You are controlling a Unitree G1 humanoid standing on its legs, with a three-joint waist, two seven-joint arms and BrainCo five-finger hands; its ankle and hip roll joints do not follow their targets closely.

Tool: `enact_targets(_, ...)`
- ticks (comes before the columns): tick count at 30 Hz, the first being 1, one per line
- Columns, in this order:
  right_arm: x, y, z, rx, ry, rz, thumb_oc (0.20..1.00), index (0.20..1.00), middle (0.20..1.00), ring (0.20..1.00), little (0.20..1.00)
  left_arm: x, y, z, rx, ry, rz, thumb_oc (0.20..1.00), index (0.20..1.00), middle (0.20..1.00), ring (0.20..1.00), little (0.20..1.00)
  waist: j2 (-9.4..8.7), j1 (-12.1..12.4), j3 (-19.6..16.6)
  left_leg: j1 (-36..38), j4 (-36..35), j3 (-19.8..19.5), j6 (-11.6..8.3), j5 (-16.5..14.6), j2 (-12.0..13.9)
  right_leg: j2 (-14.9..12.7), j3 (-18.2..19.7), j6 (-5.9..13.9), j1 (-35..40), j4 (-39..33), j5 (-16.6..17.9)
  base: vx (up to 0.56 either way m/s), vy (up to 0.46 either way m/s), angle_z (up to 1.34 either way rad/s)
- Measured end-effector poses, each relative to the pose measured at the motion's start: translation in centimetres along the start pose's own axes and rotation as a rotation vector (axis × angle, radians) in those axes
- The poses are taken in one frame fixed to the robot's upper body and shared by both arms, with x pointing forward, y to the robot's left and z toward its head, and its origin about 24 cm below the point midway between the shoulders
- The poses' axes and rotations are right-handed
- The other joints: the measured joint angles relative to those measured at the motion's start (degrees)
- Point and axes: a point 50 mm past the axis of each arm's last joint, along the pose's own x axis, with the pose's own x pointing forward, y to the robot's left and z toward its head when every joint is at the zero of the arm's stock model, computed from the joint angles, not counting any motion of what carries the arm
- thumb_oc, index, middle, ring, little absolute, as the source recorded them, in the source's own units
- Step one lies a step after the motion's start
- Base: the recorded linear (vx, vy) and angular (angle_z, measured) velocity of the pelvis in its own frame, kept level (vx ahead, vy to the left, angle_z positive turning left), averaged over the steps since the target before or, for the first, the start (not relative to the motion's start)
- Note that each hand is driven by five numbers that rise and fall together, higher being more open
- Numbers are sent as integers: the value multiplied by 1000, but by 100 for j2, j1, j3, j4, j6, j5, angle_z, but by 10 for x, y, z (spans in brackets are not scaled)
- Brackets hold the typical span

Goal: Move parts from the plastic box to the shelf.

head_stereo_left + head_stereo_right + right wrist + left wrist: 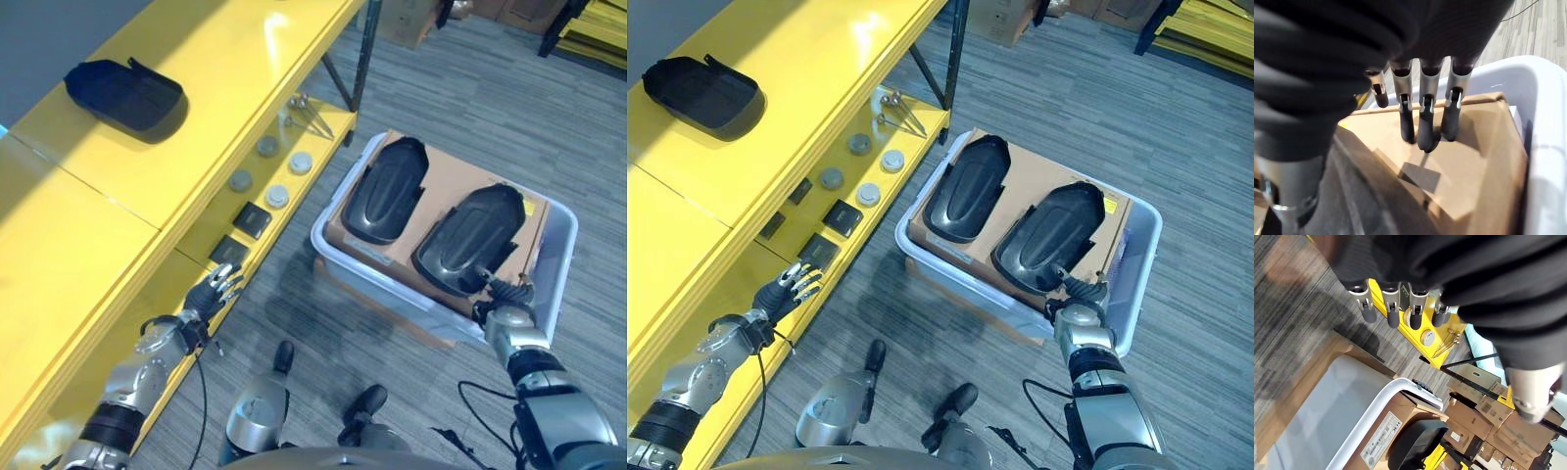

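Two black parts are lying side by side in the plastic box [560,257], resting on a brown cardboard [451,186] box that is standing inside it: the first part [386,189] is sitting toward the shelf side, and the second part [467,238] is sitting beside it, nearer the right hand. A third black part [122,93] is resting on the top level of the yellow shelf [88,245], well apart from the box.

The right hand [506,305] is reaching over the near rim of the box, at the near end of the second part. In the right wrist view its fingers [1422,122] are hanging straight and relaxed, with the dark tips just above or touching the cardboard beside the part's edge; the hand is gripping nothing.

The left hand [214,291] is hovering by the edge of the lower shelf level, with its fingers [1392,308] spread and straight, holding nothing.

On the lower shelf level, several small round discs [277,196] and four dark square pads [253,219] are lying in a loose group, with a small metal tool [312,116] at the far end. The box is standing on grey carpet [470,88] just beside the shelf. Brown cardboard boxes [1484,416] are standing on the floor farther off
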Motion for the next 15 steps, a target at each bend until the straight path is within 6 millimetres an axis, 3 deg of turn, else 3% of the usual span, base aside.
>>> enact_targets(6,10,-16,24,27,-30,-48,1000,1000,1000,1000,1000,-2,5,8,29,-13,2,1000,1000,1000,1000,1000,-63,-3,167,-158,84,-19,0,-1,5,2,-17,-18,-117,12,15,0,0,0)
enact_targets(10,11,-17,26,40,-24,-55,1000,1000,1000,1000,1000,-1,4,10,31,-28,-3,1000,1000,1000,1000,1000,-67,25,185,-265,127,-22,1,-1,2,-7,-21,-20,-209,35,16,-42,10,2)
enact_targets(15,12,-13,44,88,-42,-52,1000,1000,1000,1000,1000,3,1,19,31,-69,-24,1000,1000,1000,1000,1000,9,31,383,-551,300,-34,4,-3,9,-42,-6,-30,-486,212,20,-50,18,0)
